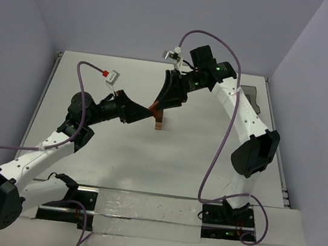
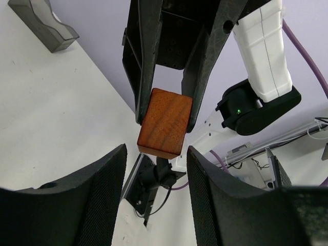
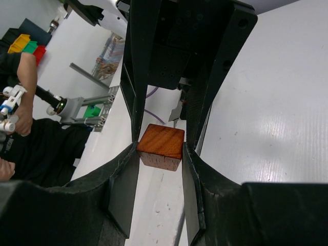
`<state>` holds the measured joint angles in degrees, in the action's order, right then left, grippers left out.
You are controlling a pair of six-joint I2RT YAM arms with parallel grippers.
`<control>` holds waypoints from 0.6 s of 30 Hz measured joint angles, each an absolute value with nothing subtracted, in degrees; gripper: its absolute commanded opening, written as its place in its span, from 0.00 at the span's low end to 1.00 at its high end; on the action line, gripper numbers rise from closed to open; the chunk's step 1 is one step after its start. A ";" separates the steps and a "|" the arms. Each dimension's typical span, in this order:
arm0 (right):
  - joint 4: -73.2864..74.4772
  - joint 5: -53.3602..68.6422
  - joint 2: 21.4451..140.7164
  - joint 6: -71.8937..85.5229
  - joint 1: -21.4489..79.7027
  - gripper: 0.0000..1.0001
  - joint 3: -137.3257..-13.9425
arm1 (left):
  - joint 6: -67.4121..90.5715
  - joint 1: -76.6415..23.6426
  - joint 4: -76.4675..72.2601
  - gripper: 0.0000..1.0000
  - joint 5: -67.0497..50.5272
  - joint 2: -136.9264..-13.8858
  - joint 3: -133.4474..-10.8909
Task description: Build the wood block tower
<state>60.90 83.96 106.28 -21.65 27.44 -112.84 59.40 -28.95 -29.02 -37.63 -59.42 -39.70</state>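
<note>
A reddish-brown wooden block (image 3: 161, 145) hangs in the air, with my right gripper (image 3: 160, 149) shut on its two sides. In the left wrist view the same block (image 2: 165, 123) sits pinched between the right gripper's black fingers (image 2: 145, 77). My left gripper (image 2: 156, 169) is open just below it, its mesh pads (image 2: 105, 195) standing wider than the block and not touching it. From above, both grippers meet nose to nose, left (image 1: 147, 116) and right (image 1: 156, 108). The wood block tower (image 1: 159, 123) is a short narrow stack on the table right beside them.
A grey translucent bin (image 1: 250, 93) stands at the table's back right, also in the left wrist view (image 2: 43, 24). The arm bases and a metal rail (image 1: 140, 208) line the near edge. A person's arm (image 3: 24, 77) shows beyond the table in the right wrist view.
</note>
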 measured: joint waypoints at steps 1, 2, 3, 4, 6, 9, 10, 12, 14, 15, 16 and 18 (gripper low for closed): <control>60.90 83.96 106.28 -21.66 27.44 0.00 -112.84 | 59.49 -28.95 -29.31 0.57 -37.63 -59.43 -39.72; 60.90 83.96 106.28 -21.67 27.44 0.00 -112.84 | 59.59 -28.95 -29.61 0.57 -37.63 -59.45 -39.72; 60.90 83.96 106.28 -21.67 27.45 0.00 -112.84 | 59.70 -28.95 -29.96 0.57 -37.63 -59.47 -39.70; 60.90 83.96 106.28 -21.67 27.47 0.00 -112.84 | 59.81 -28.95 -30.27 0.57 -37.63 -59.49 -39.71; 60.92 83.96 106.28 -21.67 27.50 0.00 -112.84 | 59.99 -28.95 -30.69 0.55 -37.63 -59.51 -39.72; 60.90 83.96 106.32 -21.65 27.51 0.00 -112.84 | 60.40 -28.95 -31.18 0.52 -37.63 -59.61 -39.70; 60.90 83.96 106.34 -21.65 27.51 0.00 -112.84 | 60.47 -28.95 -31.20 0.50 -37.63 -59.66 -39.72; 60.92 84.04 106.38 -21.58 27.52 0.00 -112.84 | 60.61 -28.95 -31.28 0.46 -37.63 -59.70 -39.71; 60.91 84.37 106.40 -21.35 27.64 0.00 -112.85 | 60.70 -28.95 -31.29 0.43 -37.60 -59.72 -39.70; 60.92 84.51 106.41 -21.26 27.66 0.00 -112.87 | 60.74 -28.95 -31.30 0.41 -37.63 -59.72 -39.70; 60.91 84.58 106.41 -21.09 27.69 0.00 -112.88 | 60.74 -28.95 -31.34 0.39 -37.69 -59.72 -39.70; 60.89 84.60 106.42 -20.64 27.70 0.00 -112.88 | 60.72 -28.95 -31.43 0.36 -37.81 -59.72 -39.70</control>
